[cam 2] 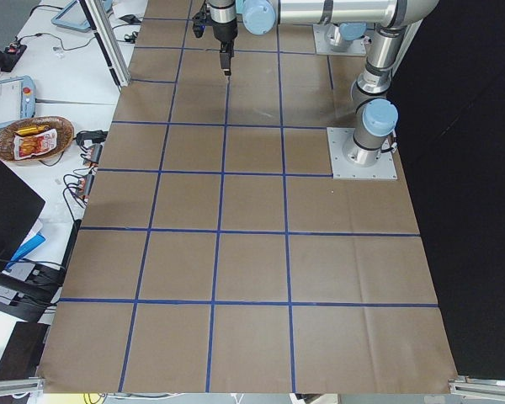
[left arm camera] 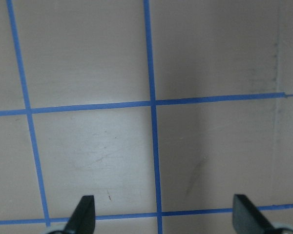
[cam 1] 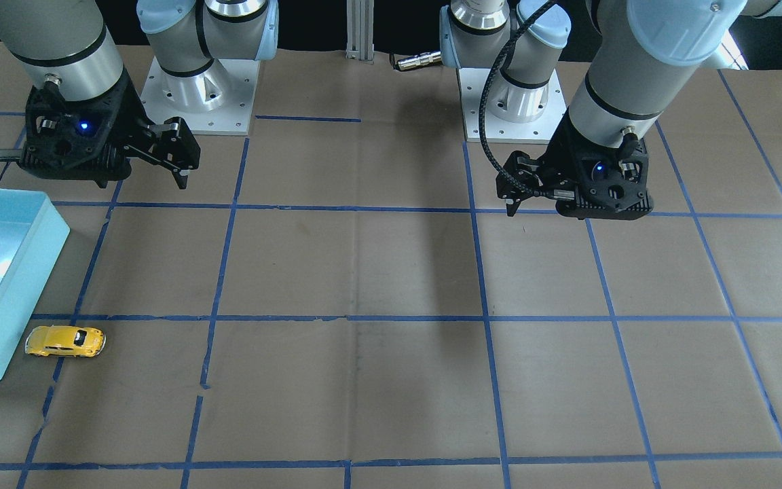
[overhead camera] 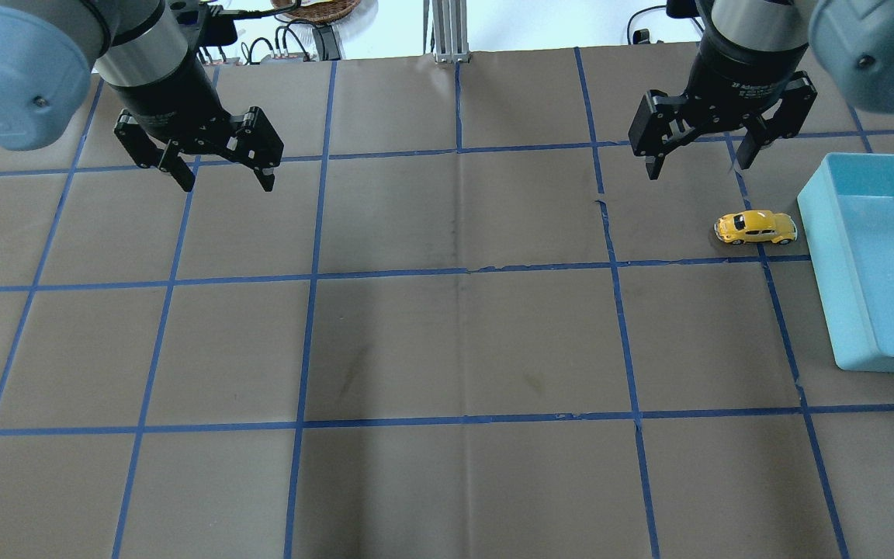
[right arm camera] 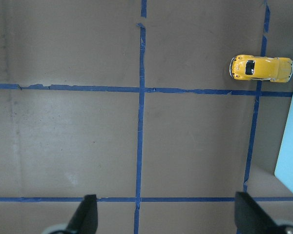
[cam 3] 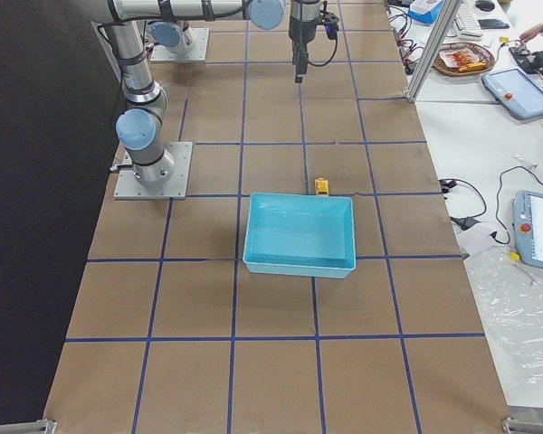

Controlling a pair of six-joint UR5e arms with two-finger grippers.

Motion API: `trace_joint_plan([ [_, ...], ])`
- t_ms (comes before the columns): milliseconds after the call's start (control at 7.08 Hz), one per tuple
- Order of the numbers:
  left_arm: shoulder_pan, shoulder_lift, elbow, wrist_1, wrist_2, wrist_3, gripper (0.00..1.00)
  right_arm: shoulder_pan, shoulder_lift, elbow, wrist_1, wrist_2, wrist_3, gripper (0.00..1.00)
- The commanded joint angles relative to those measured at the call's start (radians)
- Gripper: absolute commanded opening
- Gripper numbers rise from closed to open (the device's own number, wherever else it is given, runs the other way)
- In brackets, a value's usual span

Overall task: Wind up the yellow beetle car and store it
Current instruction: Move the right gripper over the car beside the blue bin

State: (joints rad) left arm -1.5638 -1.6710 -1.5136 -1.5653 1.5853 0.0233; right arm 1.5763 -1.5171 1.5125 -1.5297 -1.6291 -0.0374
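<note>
The yellow beetle car (overhead camera: pixel 755 227) stands on its wheels on the brown table, just left of a light blue bin (overhead camera: pixel 881 264). It also shows in the front view (cam 1: pixel 65 341), the right side view (cam 3: pixel 322 186) and the right wrist view (right arm camera: pixel 260 68). My right gripper (overhead camera: pixel 697 169) is open and empty, hanging above the table a little behind and left of the car. In the right wrist view its fingertips (right arm camera: pixel 85 217) are spread wide. My left gripper (overhead camera: pixel 227 185) is open and empty over the far left squares, well away from the car.
The blue bin (cam 1: pixel 31 272) is empty and sits at the table's right end, its edge showing in the right wrist view (right arm camera: pixel 290 161). Blue tape lines grid the brown table. Arm bases (cam 1: pixel 197 102) stand at the back edge.
</note>
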Motion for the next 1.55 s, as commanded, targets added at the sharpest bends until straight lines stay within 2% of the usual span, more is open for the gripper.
trace_joint_plan([
  [0, -0.004, 0.048, -0.025, 0.004, 0.013, -0.051, 1.00, 0.001, 0.003, 0.000, -0.006, 0.003, 0.001, 0.99],
  [283, -0.004, 0.095, -0.051, 0.001, 0.019, -0.037, 1.00, 0.001, 0.033, 0.000, -0.003, 0.011, 0.007, 0.99],
  [565, -0.002, 0.099, -0.062, 0.005, 0.028, -0.037, 1.00, -0.016, 0.043, -0.008, 0.041, -0.005, 0.002, 0.99],
  [989, 0.005, 0.103, -0.062, 0.010, 0.028, -0.036, 1.00, -0.181, 0.096, -0.012, 0.036, 0.000, 0.087, 0.99],
  [1413, 0.013, 0.114, -0.063, 0.007, 0.030, -0.036, 1.00, -0.243, 0.179, -0.015, 0.022, -0.008, 0.631, 0.99],
])
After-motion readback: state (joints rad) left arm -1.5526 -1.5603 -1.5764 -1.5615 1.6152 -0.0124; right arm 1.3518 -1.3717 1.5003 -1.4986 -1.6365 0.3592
